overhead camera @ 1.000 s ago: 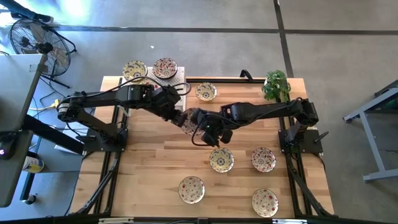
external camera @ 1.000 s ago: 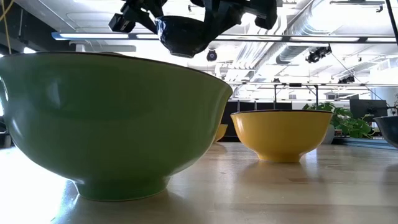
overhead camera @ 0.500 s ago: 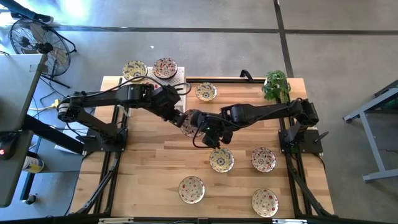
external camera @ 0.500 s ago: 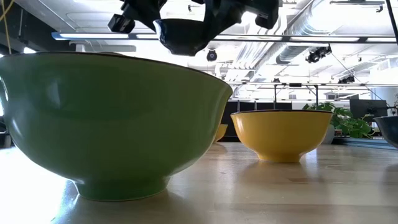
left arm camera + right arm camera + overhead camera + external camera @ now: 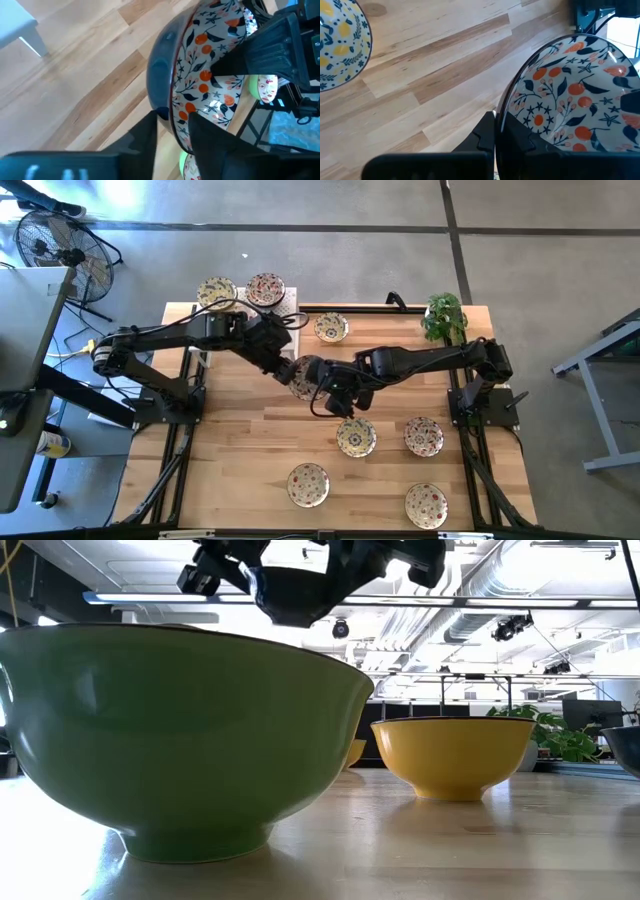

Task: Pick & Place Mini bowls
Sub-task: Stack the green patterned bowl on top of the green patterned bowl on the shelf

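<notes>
Up above the middle of the worktop (image 5: 250, 440), both arms meet on one bowl (image 5: 303, 376), which hangs in the air, cream inside with orange berries and dark leaves, dark blue outside. The left gripper (image 5: 172, 127) has its jaws slightly open around the bowl's rim, one finger by the outer wall and one by the patterned inside. The right gripper (image 5: 502, 132) pinches the rim from the opposite side. In the low view the bowl shows dark near the picture's top edge, well clear of the wood.

Just beside the held bowl, toward the front of the worktop, a yellow-patterned bowl (image 5: 356, 436) sits flat, and a redder one (image 5: 424, 435) lies near it on the right. Two more stand near the front edge: both whitish with a small red pattern. Another bowl (image 5: 331, 327) rests near the back edge, beside a white rack (image 5: 285, 308) at the back left corner that carries two bowls (image 5: 242, 290). A green plant (image 5: 445, 318) occupies the back right corner. Bare wood lies open along the left half of the worktop, between the left arm and the front edge.
</notes>
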